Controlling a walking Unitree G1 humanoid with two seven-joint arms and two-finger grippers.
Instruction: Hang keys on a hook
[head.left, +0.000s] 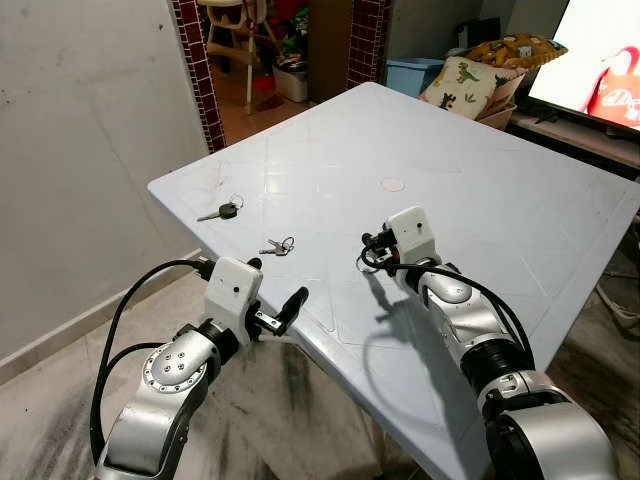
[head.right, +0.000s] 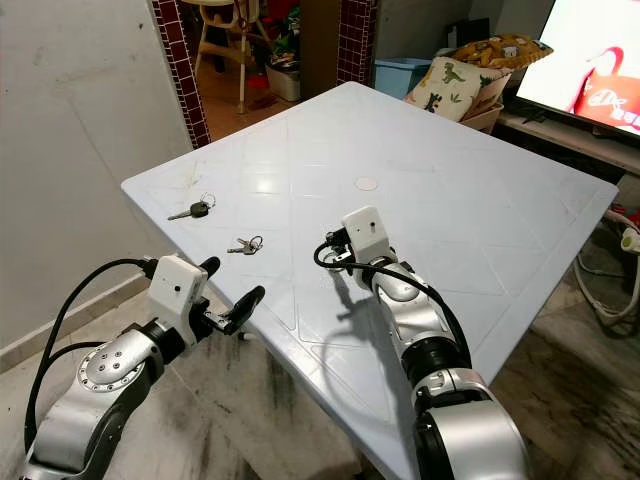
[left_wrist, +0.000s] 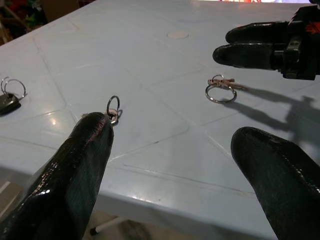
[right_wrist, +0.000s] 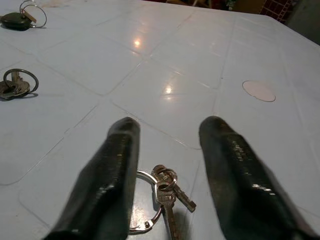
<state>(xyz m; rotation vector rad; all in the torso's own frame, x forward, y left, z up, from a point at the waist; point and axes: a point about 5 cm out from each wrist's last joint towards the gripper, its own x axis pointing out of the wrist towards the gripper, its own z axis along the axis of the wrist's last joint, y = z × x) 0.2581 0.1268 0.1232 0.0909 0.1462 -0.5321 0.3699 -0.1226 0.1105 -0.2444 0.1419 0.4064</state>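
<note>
Two small silver keys share one ring.

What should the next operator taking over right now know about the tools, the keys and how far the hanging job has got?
Right tool: open, low over the table, fingers straddling a small key bunch, not gripped.
Left tool: open, at the table's near edge, empty.
Second key bunch and black-headed key lie on the table toward the left corner.
Done: nothing lifted.
Left: close on the keys, find a hook, hang them.
</note>
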